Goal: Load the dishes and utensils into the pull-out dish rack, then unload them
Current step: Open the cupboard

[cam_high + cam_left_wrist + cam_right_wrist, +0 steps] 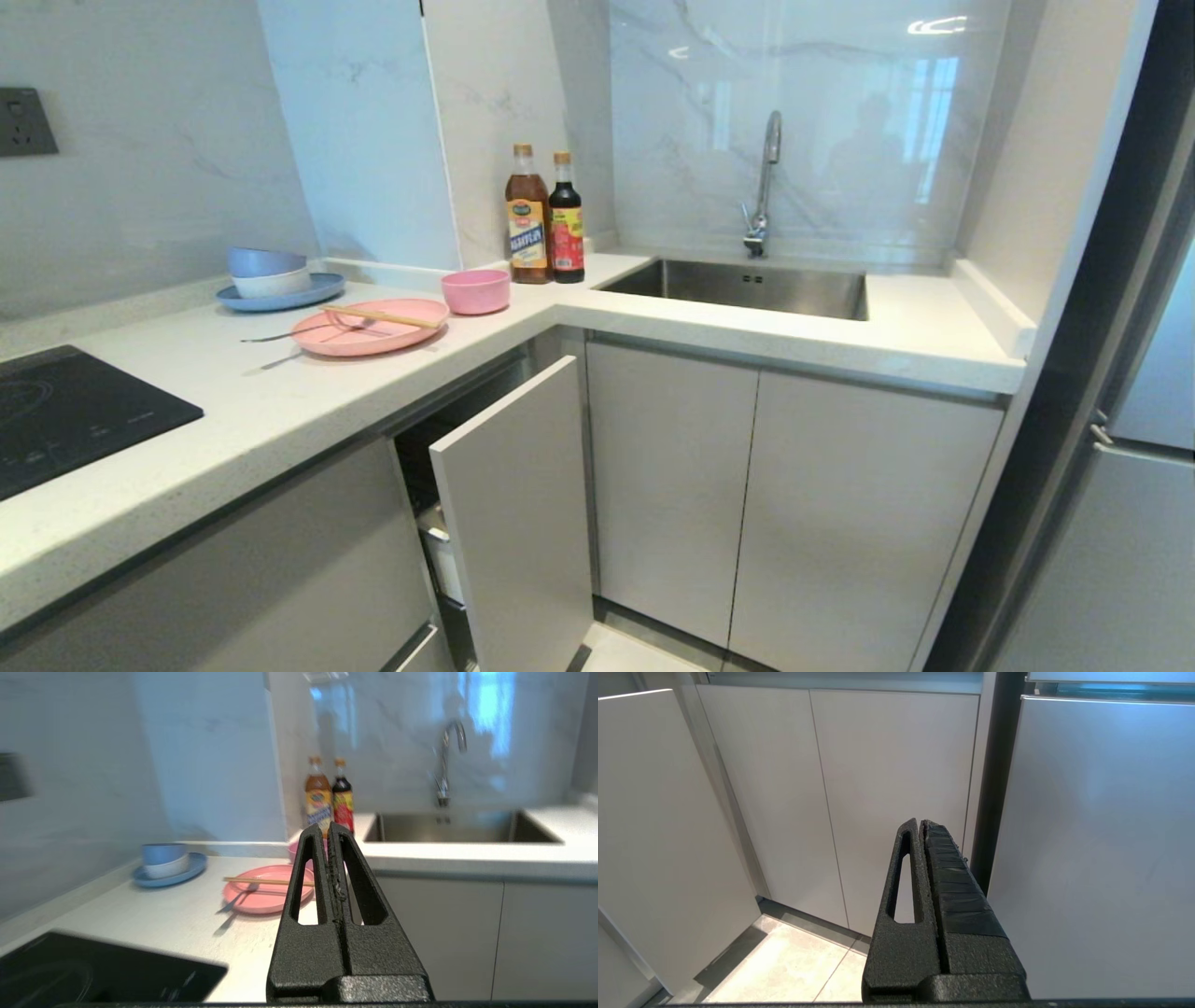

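Pink plate (370, 329) on counter (280, 401), chopsticks (383, 316) and fork (303, 331) across it; pink bowl (475, 291) just beside. Bottle (528, 217) labels unreadable. Left gripper (328, 830) and right gripper (920, 826): jaws closed, empty.

Open counter in front of the flat round pink plate; clutter behind and beside it.

Taking the flat round matte pink plate (371, 329) as landmark: the pale stone counter (280, 411) on its near side lies bare up to the black glass cooktop (65, 411) at the far left. Thin light wooden chopsticks (383, 316) lie across the plate and a slim silver fork (299, 331) juts off its left rim. Just right of it sits the deep round pink bowl (476, 290); behind that, two glass sauce bottles (545, 219) stand against the wall. Behind-left, a blue plate with stacked blue and white bowls (269, 277). Below, a half-open grey cabinet door (518, 513) swings outward.
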You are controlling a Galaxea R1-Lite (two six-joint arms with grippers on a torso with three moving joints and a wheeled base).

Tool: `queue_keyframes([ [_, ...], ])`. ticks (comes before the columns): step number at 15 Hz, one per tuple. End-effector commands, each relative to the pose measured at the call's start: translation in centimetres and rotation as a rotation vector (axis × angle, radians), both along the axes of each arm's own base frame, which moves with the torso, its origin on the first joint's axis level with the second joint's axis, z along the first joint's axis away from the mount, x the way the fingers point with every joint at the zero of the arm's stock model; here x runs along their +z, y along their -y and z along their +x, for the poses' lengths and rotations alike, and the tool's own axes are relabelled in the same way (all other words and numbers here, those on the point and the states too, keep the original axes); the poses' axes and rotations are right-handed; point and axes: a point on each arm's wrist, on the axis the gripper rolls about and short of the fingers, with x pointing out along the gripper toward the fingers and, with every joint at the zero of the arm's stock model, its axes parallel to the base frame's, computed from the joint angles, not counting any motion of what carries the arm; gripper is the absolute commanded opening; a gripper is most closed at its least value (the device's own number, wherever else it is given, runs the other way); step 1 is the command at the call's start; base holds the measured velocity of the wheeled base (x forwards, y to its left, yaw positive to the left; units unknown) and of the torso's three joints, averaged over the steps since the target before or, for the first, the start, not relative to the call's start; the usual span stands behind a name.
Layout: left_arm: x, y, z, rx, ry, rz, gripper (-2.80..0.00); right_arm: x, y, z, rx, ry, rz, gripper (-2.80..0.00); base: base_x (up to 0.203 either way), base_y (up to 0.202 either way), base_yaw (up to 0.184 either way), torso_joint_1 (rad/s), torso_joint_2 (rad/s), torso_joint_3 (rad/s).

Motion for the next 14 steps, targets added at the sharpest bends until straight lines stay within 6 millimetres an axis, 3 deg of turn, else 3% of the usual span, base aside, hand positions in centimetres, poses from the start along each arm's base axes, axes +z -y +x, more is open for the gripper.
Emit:
queue_keyframes([
  [1,0.4,1.0,8.2,-0.053,-0.169,0.033,-2.80,0.0,0.0,0.0,0.000,-0.001,0.001,-2.80,0.000,0.000,0.000,0.000,0.00,0.000],
  [4,-0.1,4.1,14.3,-0.213,-0.318,0.095,-2.80,0.0,0.0,0.0,0.001,-0.002,0.001,-2.80,0.000,0.000,0.000,0.000,0.00,0.000],
  [8,-1.9,11.0,19.2,-0.422,-0.577,0.166,-2.80,0.0,0.0,0.0,0.000,-0.001,0.000,-2.80,0.000,0.000,0.000,0.000,0.00,0.000],
  [11,-3.8,14.7,21.8,-0.315,-0.770,0.167,-2.80,0.0,0.0,0.0,0.001,-0.001,0.000,-2.80,0.000,0.000,0.000,0.000,0.00,0.000],
  [14,-6.3,15.6,22.8,-0.194,-0.949,0.237,-2.80,0.0,0.0,0.0,0.001,0.000,0.000,-2.80,0.000,0.000,0.000,0.000,0.00,0.000],
])
